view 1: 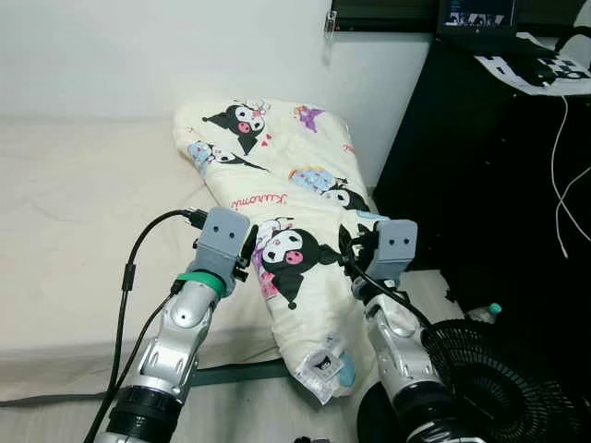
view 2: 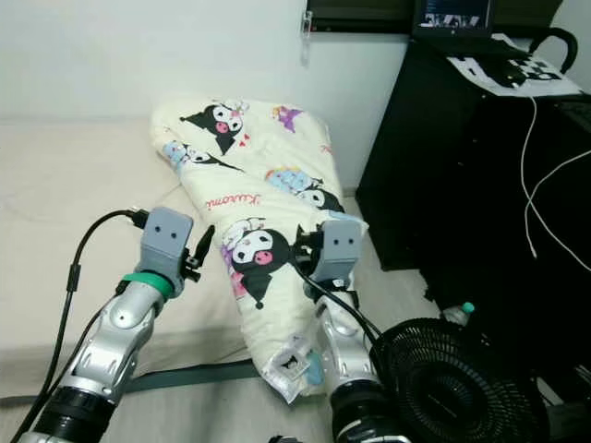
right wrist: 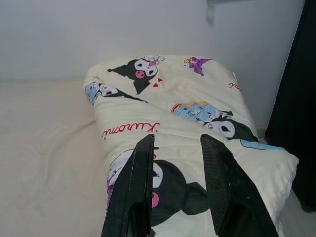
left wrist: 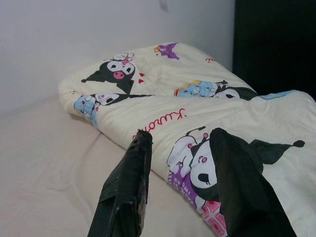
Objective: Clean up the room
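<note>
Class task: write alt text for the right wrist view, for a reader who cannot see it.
A folded cream blanket printed with cartoon characters lies on a pale bed against a white wall. The right gripper hovers open over the blanket's near end, its two black fingers apart and holding nothing.
</note>
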### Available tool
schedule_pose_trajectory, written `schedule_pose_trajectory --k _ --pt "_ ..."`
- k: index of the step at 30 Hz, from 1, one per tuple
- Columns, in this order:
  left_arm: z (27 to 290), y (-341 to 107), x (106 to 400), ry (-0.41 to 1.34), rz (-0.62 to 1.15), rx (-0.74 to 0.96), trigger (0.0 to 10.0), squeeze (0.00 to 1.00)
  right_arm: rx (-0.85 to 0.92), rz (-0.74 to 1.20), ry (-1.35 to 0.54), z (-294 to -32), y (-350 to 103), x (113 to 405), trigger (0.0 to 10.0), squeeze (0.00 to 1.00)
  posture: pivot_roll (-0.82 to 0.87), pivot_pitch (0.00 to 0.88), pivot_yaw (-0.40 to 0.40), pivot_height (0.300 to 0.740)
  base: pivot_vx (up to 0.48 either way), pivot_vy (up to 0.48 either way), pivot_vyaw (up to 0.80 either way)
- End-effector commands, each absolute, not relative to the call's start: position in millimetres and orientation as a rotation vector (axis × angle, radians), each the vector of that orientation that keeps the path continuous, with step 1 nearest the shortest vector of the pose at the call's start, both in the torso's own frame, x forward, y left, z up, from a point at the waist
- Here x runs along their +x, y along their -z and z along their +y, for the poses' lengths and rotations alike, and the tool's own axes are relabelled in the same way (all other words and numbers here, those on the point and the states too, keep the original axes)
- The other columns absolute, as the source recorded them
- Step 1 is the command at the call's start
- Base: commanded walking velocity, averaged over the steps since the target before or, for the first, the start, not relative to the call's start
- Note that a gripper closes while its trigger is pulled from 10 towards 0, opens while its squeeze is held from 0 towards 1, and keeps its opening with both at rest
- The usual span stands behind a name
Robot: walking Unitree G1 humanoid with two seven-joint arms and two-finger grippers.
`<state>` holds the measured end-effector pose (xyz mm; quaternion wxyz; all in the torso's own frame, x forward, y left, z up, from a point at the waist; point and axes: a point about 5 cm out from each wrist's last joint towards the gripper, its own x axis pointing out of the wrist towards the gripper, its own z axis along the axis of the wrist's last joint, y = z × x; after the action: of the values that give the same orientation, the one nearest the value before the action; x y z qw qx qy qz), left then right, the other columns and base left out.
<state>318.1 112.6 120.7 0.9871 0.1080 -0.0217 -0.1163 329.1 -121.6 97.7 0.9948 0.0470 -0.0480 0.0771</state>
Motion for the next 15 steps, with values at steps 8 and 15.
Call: schedule_pose_trajectory --k 8,15 --pt "112.0 -114.2 315.2 0.243 -0.015 0.218 10.0 0.00 0.094 -0.070 -0.154 -120.7 -91.3 325.8 10.0 0.00 0.05 0.029 0.027 0.665 0.000 0.000 0.00" --pt "111.5 -114.9 316.0 0.242 -0.015 0.218 10.0 0.00 0.095 -0.067 -0.153 -121.9 -91.1 326.6 10.0 0.00 0.05 0.028 0.026 0.640 0.000 0.000 0.00"
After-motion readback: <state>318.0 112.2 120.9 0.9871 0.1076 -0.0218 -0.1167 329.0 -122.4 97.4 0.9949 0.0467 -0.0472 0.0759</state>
